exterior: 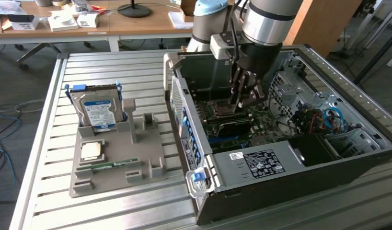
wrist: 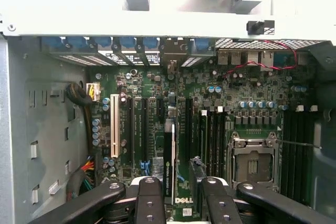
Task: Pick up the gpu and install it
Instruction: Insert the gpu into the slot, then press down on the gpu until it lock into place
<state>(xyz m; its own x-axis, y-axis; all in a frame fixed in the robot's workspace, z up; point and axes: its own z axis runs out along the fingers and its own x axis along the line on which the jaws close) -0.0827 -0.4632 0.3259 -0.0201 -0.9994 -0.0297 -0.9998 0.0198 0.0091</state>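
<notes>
The gpu (exterior: pixel 237 90) stands upright inside the open computer case (exterior: pixel 183 100), black face showing, with my gripper (exterior: pixel 242 103) part open above it. In the wrist view the gpu (wrist: pixel 169 156) appears edge-on as a thin dark card with pale lettering, between the two black fingers (wrist: pixel 150 203) of the gripper (wrist: pixel 181 203). It lines up along a black expansion slot (wrist: pixel 170 109) on the green motherboard (wrist: pixel 157 85), beside the long white slot (wrist: pixel 114 127). Whether its lower edge is fully in the slot cannot be told.
A grey holder tray (exterior: pixel 144 165) on the slatted metal table (exterior: pixel 49 143) carries a silver hard drive with a blue label (exterior: pixel 98 109), a small tan chip (exterior: pixel 90 152) and a green memory stick (exterior: pixel 109 165). The power supply (exterior: pixel 260 163) and CPU socket (wrist: pixel 253 163) flank the slots.
</notes>
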